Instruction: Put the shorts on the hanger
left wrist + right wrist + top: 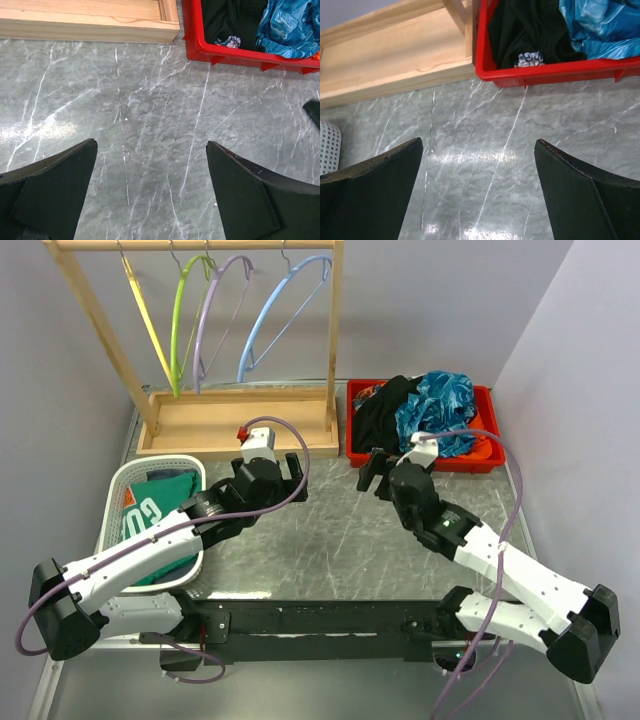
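The shiny blue shorts (435,405) lie crumpled in a red bin (420,463) at the back right, beside a black garment (385,410). They also show in the left wrist view (292,25) and the right wrist view (600,22). The light-blue hanger (285,315) hangs on the wooden rack's rail at its right end. My left gripper (296,478) (152,150) is open and empty over bare table in front of the rack. My right gripper (372,470) (479,147) is open and empty just in front of the bin's left corner.
The wooden rack (200,425) stands at the back left with yellow (145,320), lime-green (180,320) and lavender (215,320) hangers. A white basket (195,468) with a green shirt (150,515) sits at the left. The two grippers are close together at mid-table.
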{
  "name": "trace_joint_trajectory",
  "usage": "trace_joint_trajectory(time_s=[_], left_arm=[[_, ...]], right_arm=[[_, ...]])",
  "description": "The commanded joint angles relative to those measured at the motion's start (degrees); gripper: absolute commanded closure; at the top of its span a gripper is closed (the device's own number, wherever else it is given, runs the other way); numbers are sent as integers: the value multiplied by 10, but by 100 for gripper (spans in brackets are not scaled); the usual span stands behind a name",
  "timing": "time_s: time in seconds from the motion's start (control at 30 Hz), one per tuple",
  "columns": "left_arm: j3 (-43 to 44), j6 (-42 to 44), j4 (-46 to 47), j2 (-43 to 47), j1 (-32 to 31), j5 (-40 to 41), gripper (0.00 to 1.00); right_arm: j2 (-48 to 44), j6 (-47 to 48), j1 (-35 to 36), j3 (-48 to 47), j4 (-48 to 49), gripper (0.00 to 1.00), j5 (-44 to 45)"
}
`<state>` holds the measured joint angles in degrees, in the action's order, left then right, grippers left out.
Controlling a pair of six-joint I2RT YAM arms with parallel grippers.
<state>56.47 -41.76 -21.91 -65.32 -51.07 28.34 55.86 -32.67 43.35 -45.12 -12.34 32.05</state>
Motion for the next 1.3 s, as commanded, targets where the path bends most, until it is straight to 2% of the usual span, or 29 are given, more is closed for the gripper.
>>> trace_joint_trajectory(time_s=[0.0, 0.07, 0.17, 0.2, 0.4, 0.53, 0.7, 0.8, 0.83, 0.9, 0.93, 0.97, 1.27], left_arm=[[19, -15, -3, 3, 2, -12, 4], [20, -17, -8, 3, 3, -14, 3], [24, -24, -15, 0, 3, -16, 4], [28, -25, -23, -7, 3, -16, 4], [69, -34, -58, -32, 7, -23, 4], [91, -42, -80, -43, 10, -28, 4], [97, -42, -82, -45, 13, -36, 4], [102, -42, -88, -44, 15, -38, 3], [105, -42, -92, -43, 16, -36, 4], [102, -42, -96, -38, 17, -29, 4], [101, -41, -96, -35, 17, -26, 4], [100, -41, -95, -31, 20, -25, 4], [116, -5, -70, -20, 25, -42, 3]], right_arm=[[28, -13, -79, -62, -7, 0, -51], [52, -19, -142, -76, -2, 0, -102], [102, -26, -193, -119, -1, 0, -110], [119, -33, -230, -146, -1, 0, -112], [281, -68, -353, -271, 14, 2, -149], [389, -86, -377, -341, -3, 9, -164], [453, -87, -381, -363, 33, 11, -153], [479, -88, -383, -369, 55, 29, -145], [482, -89, -383, -371, 53, 50, -136], [476, -88, -383, -366, 54, 71, -125], [465, -90, -383, -364, 51, 91, -110], [456, -89, -383, -357, 48, 98, -104], [276, -57, -331, -346, 7, 100, -8]])
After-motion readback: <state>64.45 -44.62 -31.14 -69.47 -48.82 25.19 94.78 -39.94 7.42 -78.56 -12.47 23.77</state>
